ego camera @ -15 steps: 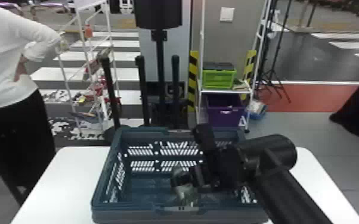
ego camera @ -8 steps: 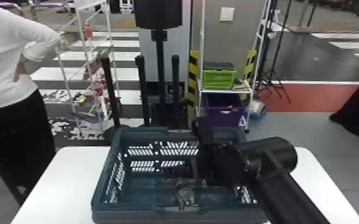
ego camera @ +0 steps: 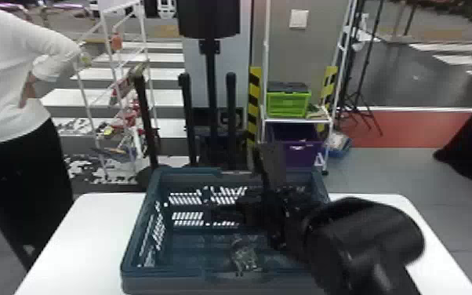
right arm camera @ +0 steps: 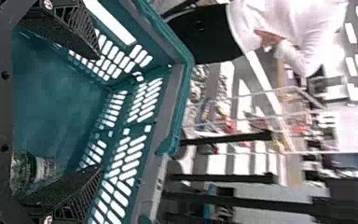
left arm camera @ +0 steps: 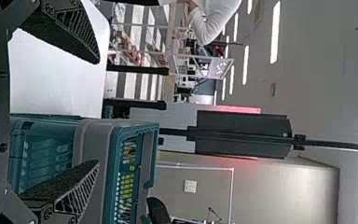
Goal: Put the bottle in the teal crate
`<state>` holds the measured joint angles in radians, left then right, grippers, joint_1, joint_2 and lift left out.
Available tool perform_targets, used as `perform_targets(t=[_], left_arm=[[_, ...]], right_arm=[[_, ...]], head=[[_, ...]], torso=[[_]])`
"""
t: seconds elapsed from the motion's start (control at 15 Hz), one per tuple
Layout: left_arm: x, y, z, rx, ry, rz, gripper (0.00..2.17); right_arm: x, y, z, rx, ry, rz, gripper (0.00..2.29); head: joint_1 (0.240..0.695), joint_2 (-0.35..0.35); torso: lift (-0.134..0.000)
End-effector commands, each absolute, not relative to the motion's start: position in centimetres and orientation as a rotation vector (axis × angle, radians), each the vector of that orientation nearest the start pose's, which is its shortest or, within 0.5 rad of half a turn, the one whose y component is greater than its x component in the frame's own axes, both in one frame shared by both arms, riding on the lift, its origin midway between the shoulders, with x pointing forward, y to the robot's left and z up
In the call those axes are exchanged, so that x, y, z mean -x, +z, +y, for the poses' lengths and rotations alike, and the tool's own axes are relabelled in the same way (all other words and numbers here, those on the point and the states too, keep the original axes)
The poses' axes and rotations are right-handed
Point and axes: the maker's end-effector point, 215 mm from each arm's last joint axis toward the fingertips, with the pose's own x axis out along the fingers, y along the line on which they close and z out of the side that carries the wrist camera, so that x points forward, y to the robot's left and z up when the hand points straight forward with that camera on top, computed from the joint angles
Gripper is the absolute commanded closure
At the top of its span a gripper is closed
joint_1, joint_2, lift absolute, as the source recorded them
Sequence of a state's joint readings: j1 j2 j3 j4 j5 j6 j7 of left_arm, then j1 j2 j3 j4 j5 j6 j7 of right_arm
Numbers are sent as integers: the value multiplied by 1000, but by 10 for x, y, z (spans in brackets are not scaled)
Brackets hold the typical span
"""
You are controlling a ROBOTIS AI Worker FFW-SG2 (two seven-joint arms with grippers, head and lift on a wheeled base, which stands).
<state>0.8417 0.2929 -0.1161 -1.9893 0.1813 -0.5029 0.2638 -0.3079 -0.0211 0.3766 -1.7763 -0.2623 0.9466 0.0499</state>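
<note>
Over the right part of the teal crate (ego camera: pixel 184 251), my right gripper (ego camera: pixel 243 213) reaches in from the right side. The clear bottle (ego camera: pixel 245 257) lies inside the crate near its front wall, below the gripper. In the right wrist view my right gripper (right arm camera: pixel 98 112) has its fingers wide apart, with the bottle (right arm camera: pixel 28 170) partly hidden behind one finger and the crate floor (right arm camera: pixel 56 102) beyond. In the left wrist view my left gripper (left arm camera: pixel 98 112) stands open outside the teal crate (left arm camera: pixel 93 144), with nothing between its fingers.
The white table (ego camera: pixel 78 239) extends on both sides of the crate. Behind it stand black posts (ego camera: pixel 187 117) and a shelf (ego camera: pixel 298 121) with a green crate (ego camera: pixel 288 104) and a purple bin (ego camera: pixel 296 145). A person stands beyond the table at the left.
The bottle has left my right gripper and come down onto the crate floor. My right gripper has opened and risen a little, away from the bottle.
</note>
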Motion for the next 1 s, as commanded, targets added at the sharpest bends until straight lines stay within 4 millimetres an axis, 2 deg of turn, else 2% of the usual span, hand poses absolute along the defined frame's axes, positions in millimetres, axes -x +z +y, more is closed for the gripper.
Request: perform_targets(t=[0.0, 0.2, 0.33, 0.47, 0.6, 0.87, 0.93], left_arm=[[-318, -357, 255, 69, 49, -37, 124], [-318, -359, 255, 72, 45, -34, 130], [-319, -361, 255, 72, 43, -29, 130], [-319, -362, 256, 71, 42, -28, 130], [-320, -365, 256, 72, 39, -24, 130], [-322, -364, 255, 78, 34, -27, 130], [-323, -365, 255, 78, 34, -27, 130]], right_arm=[[-558, -320, -12, 63, 464, 401, 76], [-525, -311, -62, 79, 358, 297, 76], [-506, -284, -98, 0, 299, 126, 83], [-481, -283, -132, -27, 238, 77, 83], [-459, -292, -154, -39, 198, 60, 83], [-416, -337, -174, -33, 121, 126, 87], [-409, -341, -177, -38, 113, 124, 87]], head=[[499, 0], [499, 0], [499, 0], [499, 0], [499, 0], [499, 0], [499, 0]], torso=[[0], [0], [0], [0], [0], [0], [0]])
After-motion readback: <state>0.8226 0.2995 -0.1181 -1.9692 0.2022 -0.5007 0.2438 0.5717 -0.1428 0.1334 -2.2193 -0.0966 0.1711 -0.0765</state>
